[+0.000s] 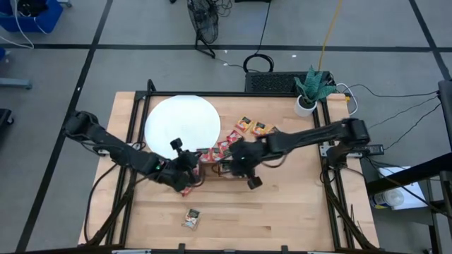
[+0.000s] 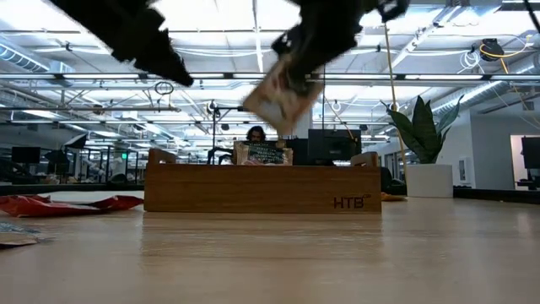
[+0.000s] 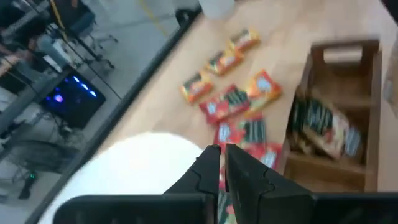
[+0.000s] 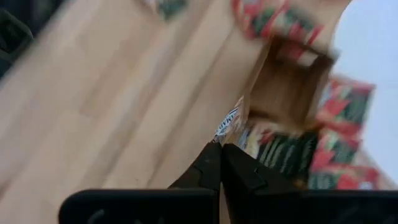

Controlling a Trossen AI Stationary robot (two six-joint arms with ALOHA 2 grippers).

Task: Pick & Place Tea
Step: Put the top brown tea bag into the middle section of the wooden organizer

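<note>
Right gripper [image 2: 291, 80], clenched on a pale sachet [image 2: 283, 100], hung above the wooden tray [image 2: 261, 190] mid-frame, carrying it; next, I judged, lowering into a compartment.

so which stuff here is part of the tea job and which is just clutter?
Job:
- tea sachets loose on the table
- pale sachet in the right claw, above the wooden tray
- lone sachet near the front edge
- left claw, shut, by the tray

Lying about:
- white disc
- potted plant
</note>
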